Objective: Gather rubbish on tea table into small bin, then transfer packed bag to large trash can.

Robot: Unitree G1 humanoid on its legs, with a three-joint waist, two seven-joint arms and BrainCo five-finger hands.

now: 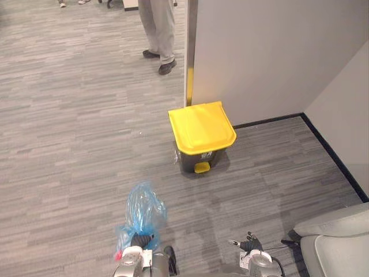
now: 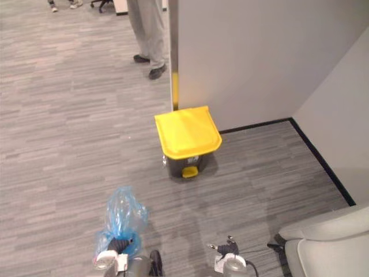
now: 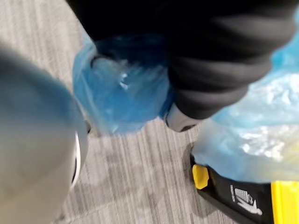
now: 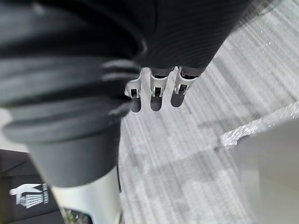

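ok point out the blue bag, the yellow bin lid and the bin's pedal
blue bag (image 1: 144,210): left eye view, middle of the plastic
yellow lid (image 1: 202,127): left eye view, centre of its top
pedal (image 1: 202,167): left eye view, its front face

A crumpled, see-through blue bag (image 1: 144,210) is bunched in the left hand (image 1: 141,239), near left. Farther off, centre, the dark trash can (image 1: 190,160) stands against the wall, yellow lid (image 1: 202,127) closed.

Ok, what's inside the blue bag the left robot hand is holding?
The blue bag is translucent and puffs up above the left robot hand, which grips it. A small red patch shows low at its left side; the rest of the contents cannot be made out.
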